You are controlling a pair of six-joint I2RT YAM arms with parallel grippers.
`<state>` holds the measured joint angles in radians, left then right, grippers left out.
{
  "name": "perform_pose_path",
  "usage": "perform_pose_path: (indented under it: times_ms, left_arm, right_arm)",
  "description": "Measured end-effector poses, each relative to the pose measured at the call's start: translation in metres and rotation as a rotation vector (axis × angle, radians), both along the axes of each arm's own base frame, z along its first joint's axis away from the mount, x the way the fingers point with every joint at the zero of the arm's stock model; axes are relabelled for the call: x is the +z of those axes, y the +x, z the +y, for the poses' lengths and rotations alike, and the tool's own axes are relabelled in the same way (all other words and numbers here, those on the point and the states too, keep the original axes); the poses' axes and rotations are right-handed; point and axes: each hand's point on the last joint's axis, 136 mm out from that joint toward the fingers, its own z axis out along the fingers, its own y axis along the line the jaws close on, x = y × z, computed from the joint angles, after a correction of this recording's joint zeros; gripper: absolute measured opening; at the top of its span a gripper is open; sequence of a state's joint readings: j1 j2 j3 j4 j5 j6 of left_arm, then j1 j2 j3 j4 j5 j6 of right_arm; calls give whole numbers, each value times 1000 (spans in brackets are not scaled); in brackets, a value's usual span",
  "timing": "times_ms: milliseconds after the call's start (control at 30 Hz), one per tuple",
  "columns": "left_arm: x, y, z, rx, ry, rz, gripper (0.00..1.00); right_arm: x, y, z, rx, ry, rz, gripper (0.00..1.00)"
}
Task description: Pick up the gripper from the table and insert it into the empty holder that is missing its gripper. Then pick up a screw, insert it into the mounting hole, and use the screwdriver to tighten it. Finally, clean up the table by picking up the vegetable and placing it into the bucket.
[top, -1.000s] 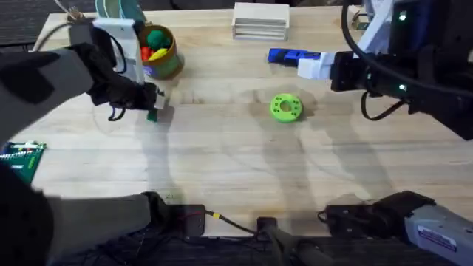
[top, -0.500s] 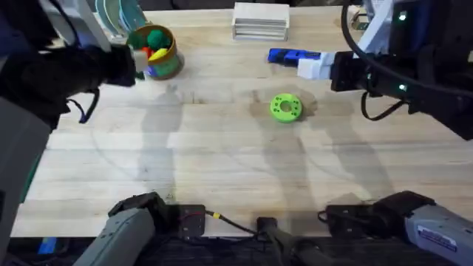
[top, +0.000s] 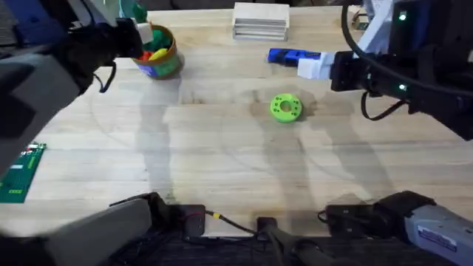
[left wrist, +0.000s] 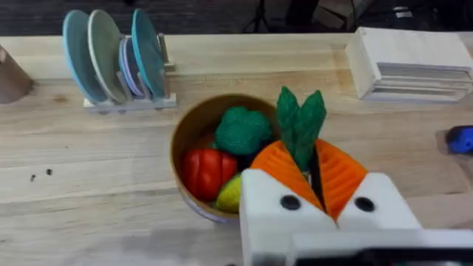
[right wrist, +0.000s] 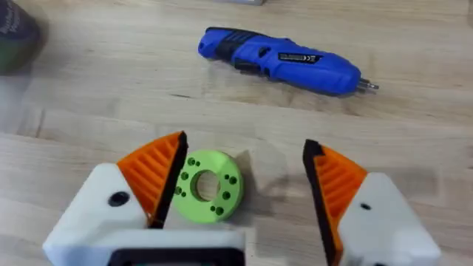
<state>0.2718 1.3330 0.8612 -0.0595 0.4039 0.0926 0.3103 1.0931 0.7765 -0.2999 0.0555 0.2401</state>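
Note:
In the left wrist view my left gripper [left wrist: 314, 174] is shut on the dark-green vegetable [left wrist: 299, 122], which sticks up between the orange pads. It hangs just above the rim of the bucket [left wrist: 185, 144], which holds red, green and yellow toy vegetables. In the overhead view the left gripper [top: 142, 35] sits at the bucket's [top: 166, 65] left edge. My right gripper [right wrist: 244, 177] is open and holds nothing. The blue screwdriver [right wrist: 284, 55] lies on the table beyond it, also seen from above [top: 292, 55]. The loose gripper piece, holder and screw are out of view.
A bright-green disc [right wrist: 207, 185] lies on the wood just ahead of the right fingers, seen from overhead [top: 285, 107] at mid-table. A plate rack [left wrist: 118, 63] and brown cup [left wrist: 11, 74] stand behind the bucket. At the back is a white box [top: 260, 20]; a green board [top: 18, 174] lies at the left edge.
My left arm lifted the vegetable off the table and carried it back to the bucket. The right arm, disc and screwdriver have stayed put.

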Motion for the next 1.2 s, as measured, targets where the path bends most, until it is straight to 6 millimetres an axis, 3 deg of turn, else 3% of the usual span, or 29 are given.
perform_pose_path:
  times_ms: [233, 600, 700, 833, 867, 967, 1200]
  left_arm:
    - [-36, 25, 17, 109, -74, 45, 11]
    - [-35, 33, 36, 252, -134, 23, 17]
    - [-40, 31, 36, 262, -139, 42, 163]
    - [-47, 31, 36, 267, -146, 61, 773]
    - [-47, 31, 36, 268, -151, 62, 876]
    - [-47, 31, 36, 268, -152, 62, 981]
    - [-47, 31, 28, 226, -177, 69, 994]
  right_arm:
    - [0, 0, 0, 0, 0, 0, 993]
    - [0, 0, 0, 0, 0, 0, 994]
    - [0, 0, 0, 0, 0, 0, 994]
    - [0, 0, 0, 0, 0, 0, 994]
    - [0, 0, 0, 0, 0, 0, 994]
    - [0, 0, 0, 0, 0, 0, 993]
    - [0, 0, 0, 0, 0, 0, 993]
